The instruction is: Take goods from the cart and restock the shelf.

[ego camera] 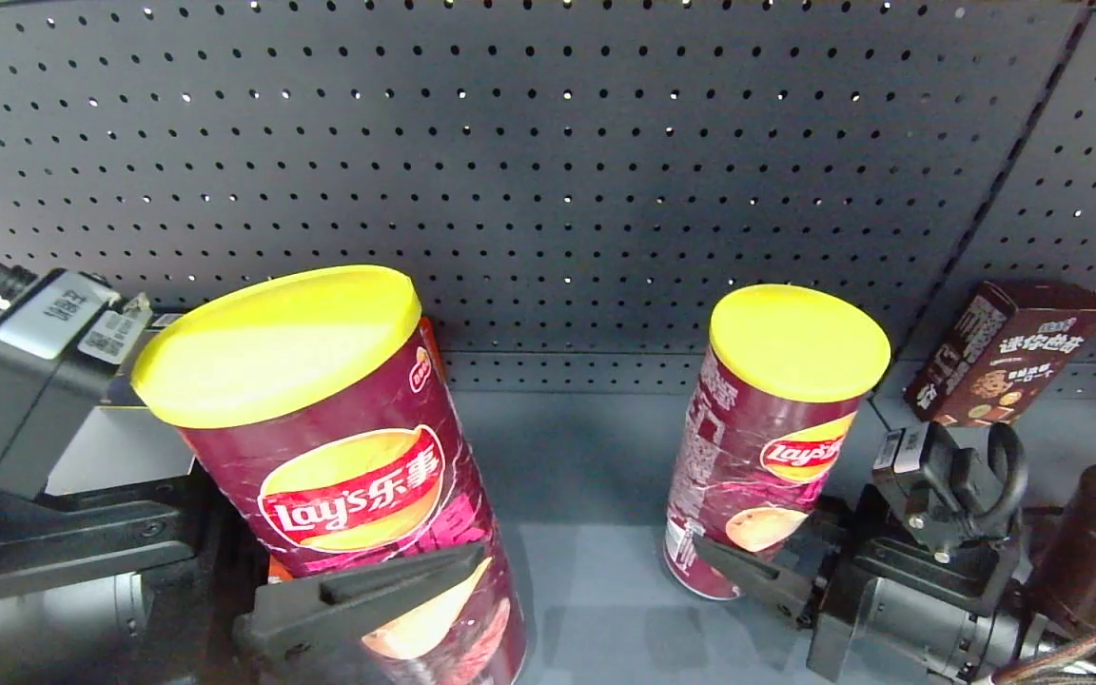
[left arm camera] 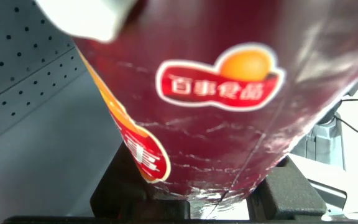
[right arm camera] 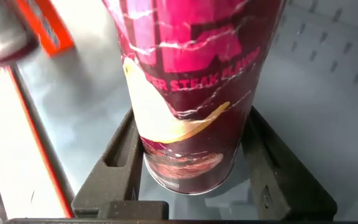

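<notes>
The left gripper (left arm camera: pixel 207 196) clamps the left can (ego camera: pixel 320 447) low, tilted over the shelf (ego camera: pixel 586 457) — probably for placing — while the right gripper's (right arm camera: pixel 191 124) jaws hug the right can (ego camera: pixel 776 419), standing upright there.

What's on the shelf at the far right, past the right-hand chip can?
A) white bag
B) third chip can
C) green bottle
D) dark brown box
D: a dark brown box stands on the shelf by the pegboard, to the right of the right-hand chip can.
</notes>
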